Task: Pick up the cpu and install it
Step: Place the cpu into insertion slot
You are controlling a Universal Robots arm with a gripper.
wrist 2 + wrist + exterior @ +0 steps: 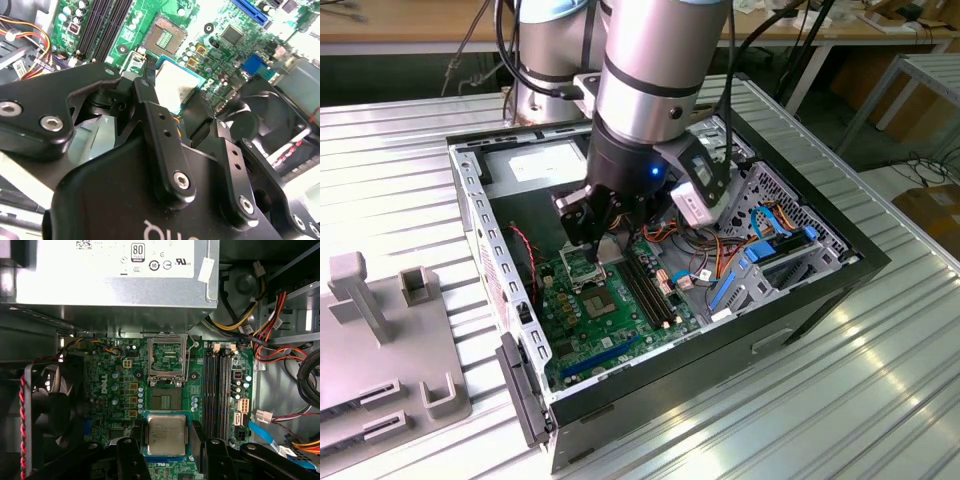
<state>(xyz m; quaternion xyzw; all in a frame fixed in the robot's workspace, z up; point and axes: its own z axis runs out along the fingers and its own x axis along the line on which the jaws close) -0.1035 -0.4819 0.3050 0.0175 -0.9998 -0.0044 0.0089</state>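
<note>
Hand [166,442]: closed on the cpu, one black finger [131,452] against each side of it.
Cpu [165,434]: silver top up, hanging over the green board [112,385], just beside the socket and not in it.
Socket [167,399]: lid frame tipped up, dark centre bare.
Power supply [115,290]: grey box past the socket.
Fan [50,405]: black, at the board's edge.
Case [470,200]: lying open on the table [880,380], arm reaching in.
</note>
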